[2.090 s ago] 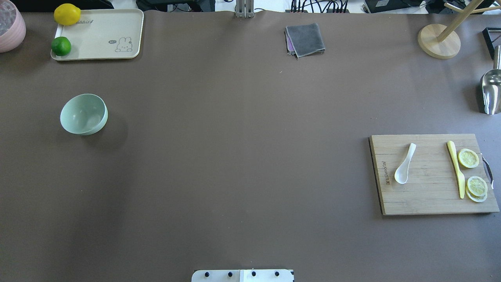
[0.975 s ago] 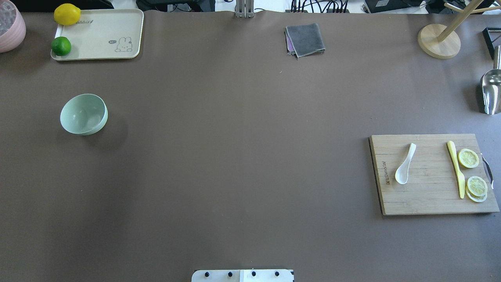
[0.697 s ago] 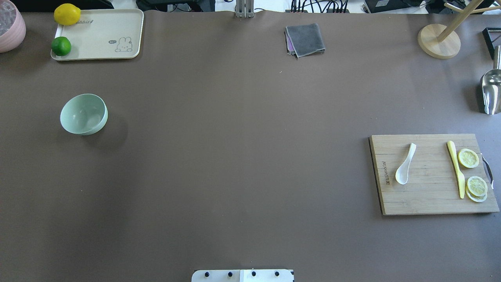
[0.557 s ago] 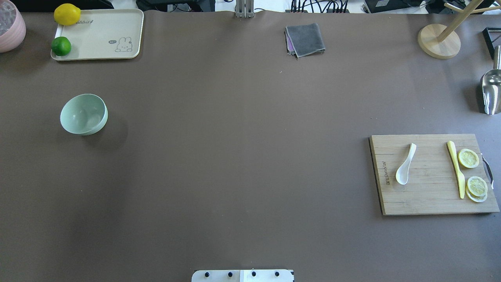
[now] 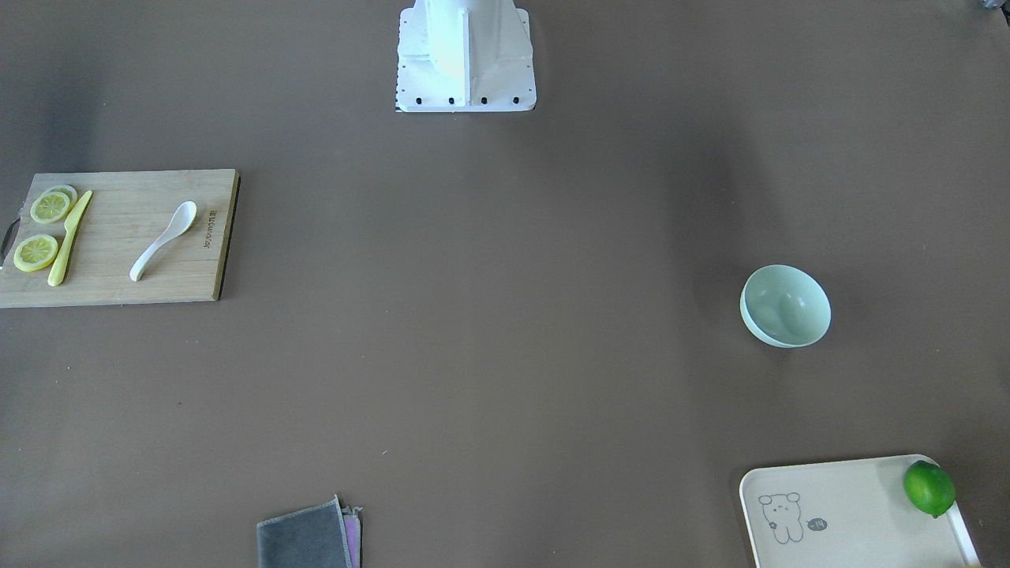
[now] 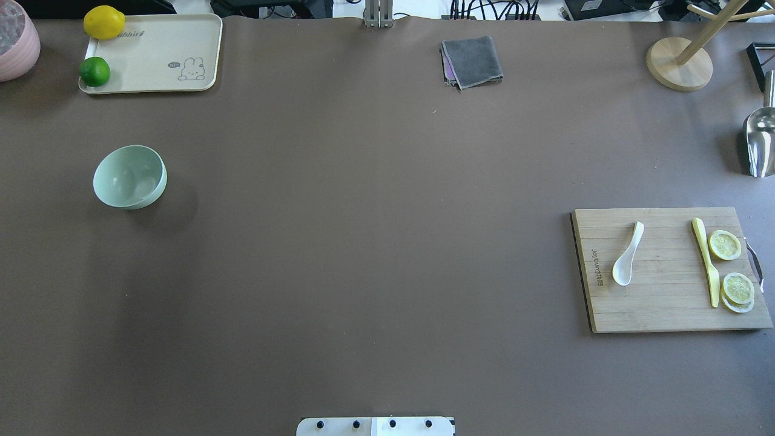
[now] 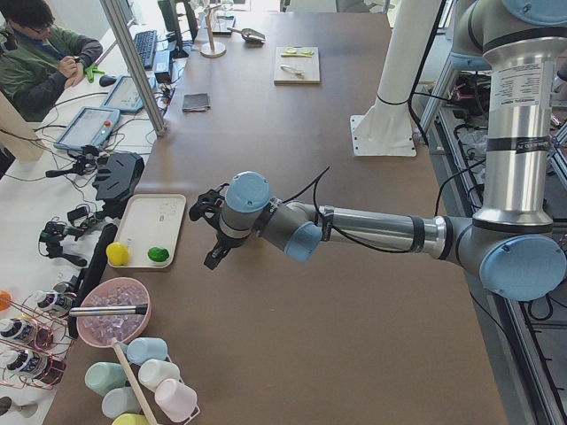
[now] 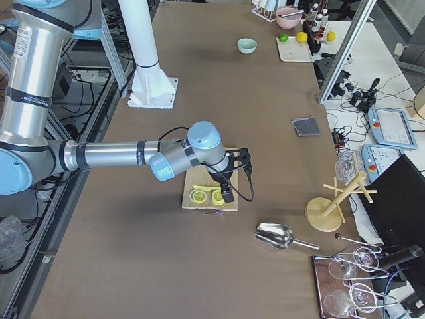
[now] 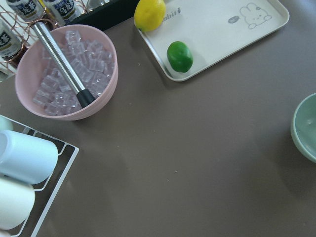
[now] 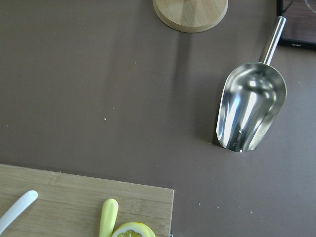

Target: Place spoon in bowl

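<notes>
The white spoon (image 6: 626, 261) lies on the left part of a wooden cutting board (image 6: 660, 309) at the table's right; it also shows in the front view (image 5: 163, 240), and its handle tip shows in the right wrist view (image 10: 17, 210). The mint-green bowl (image 6: 129, 177) stands empty at the table's left, also in the front view (image 5: 785, 305) and at the left wrist view's edge (image 9: 306, 128). My left gripper (image 7: 213, 226) hovers high near the tray and bowl. My right gripper (image 8: 236, 176) hovers over the board. Whether either is open or shut, I cannot tell.
A yellow knife (image 6: 706, 261) and lemon slices (image 6: 725, 244) share the board. A cream tray (image 6: 163, 57) holds a lemon and a lime. A pink bowl of ice (image 9: 66, 74), a grey cloth (image 6: 472, 60), a metal scoop (image 10: 252, 106) and a wooden stand (image 6: 678, 63) line the edges.
</notes>
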